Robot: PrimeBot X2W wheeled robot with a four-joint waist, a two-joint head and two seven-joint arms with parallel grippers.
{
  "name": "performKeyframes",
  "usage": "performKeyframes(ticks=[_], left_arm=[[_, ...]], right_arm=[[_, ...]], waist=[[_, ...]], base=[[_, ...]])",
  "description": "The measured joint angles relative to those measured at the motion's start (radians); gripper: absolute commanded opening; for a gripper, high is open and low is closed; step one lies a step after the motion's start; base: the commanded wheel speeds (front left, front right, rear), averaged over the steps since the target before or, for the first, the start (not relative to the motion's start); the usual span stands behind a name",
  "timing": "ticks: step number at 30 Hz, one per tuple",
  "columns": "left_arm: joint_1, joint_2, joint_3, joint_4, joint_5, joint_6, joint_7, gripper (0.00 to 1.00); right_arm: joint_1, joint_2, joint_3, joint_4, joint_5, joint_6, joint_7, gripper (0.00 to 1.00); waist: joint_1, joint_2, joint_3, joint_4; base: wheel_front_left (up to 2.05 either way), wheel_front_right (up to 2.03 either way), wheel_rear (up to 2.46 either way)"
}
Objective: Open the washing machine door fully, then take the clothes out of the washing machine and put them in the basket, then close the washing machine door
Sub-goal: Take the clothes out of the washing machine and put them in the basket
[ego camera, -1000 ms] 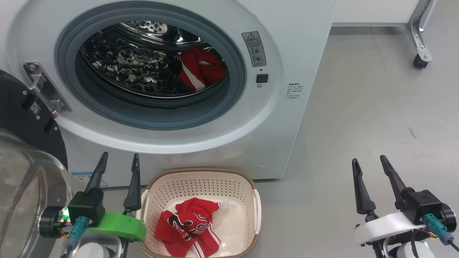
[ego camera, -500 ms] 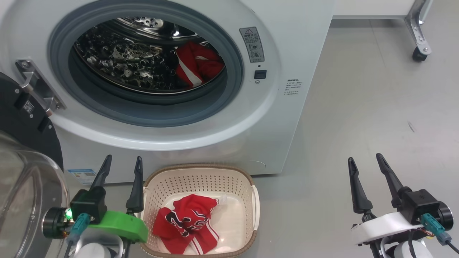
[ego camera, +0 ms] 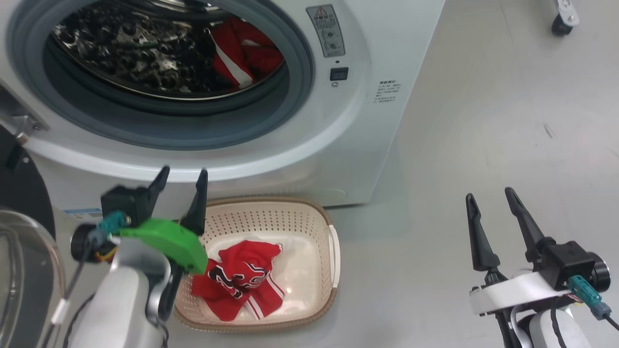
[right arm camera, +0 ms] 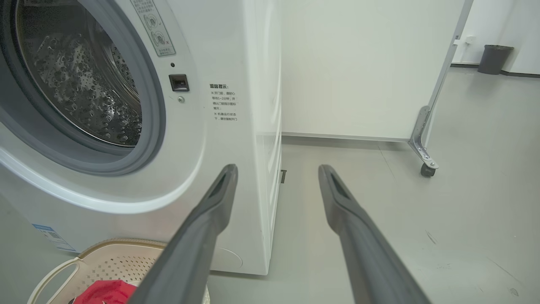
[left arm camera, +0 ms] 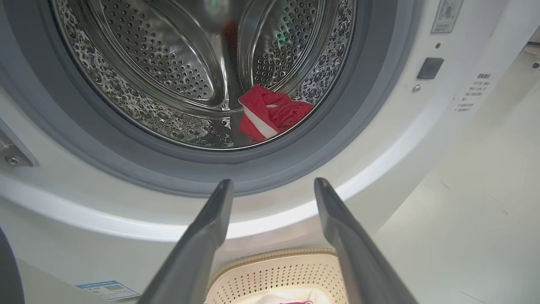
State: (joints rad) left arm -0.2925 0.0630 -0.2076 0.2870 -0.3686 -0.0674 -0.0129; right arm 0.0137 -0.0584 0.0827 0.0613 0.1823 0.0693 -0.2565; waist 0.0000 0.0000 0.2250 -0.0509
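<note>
LAUNDRY IN PROGRESS: The washing machine door (ego camera: 26,193) stands swung open at the left edge of the head view, with its black rim and clear glass bowl beside the left arm. The left gripper (ego camera: 184,170) hangs with its two dark fingers spread and nothing between them. It is raised before the white lower lip of the washing machine (ego camera: 367,121), above the far left corner of the basket (ego camera: 271,217). In the left wrist view a red jersey (left arm camera: 270,112) with a white stripe lies at the lower right of the steel drum (left arm camera: 168,63), beyond the fingertips and well apart from them. A second jersey (ego camera: 237,280), red with black-and-white lettering, lies crumpled in the cream basket, which stands on the floor (ego camera: 483,121) at the foot of the machine. The right gripper (ego camera: 489,193), likewise parted and empty, hovers over bare grey floor well to the right of the machine and basket.
</note>
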Motion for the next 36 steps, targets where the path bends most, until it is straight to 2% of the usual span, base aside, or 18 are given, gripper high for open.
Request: performKeyframes(ticks=[6,11,22,36], left_arm=[[-0.170,0.002,0.011,0.030,-0.047,-0.018,0.098,1.00],[-0.298,0.029,0.041,0.063,-0.093,-0.027,0.183,1.00],[-0.514,0.111,0.081,0.138,-0.134,-0.036,0.335,1.00],[-0.714,0.229,0.084,0.198,-0.122,-0.045,0.446,1.00]], right_arm=[[-0.049,0.001,0.016,-0.019,0.000,0.003,0.000,1.00],[-0.079,0.002,0.027,-0.022,0.009,0.008,0.000,1.00],[-0.150,0.010,0.052,-0.022,0.036,0.009,0.000,1.00],[-0.226,0.015,0.093,-0.008,0.086,0.012,0.000,1.00]], waist=[[0.0000,0.0000,0.074,-0.023],[0.0000,0.0000,0.140,-0.048],[0.0001,0.0000,0.286,-0.121],[0.0001,0.0000,0.437,-0.242]], base=[[0.00,0.00,0.00],[0.00,0.00,0.00],[0.00,0.00,0.00],[0.00,0.00,0.00]])
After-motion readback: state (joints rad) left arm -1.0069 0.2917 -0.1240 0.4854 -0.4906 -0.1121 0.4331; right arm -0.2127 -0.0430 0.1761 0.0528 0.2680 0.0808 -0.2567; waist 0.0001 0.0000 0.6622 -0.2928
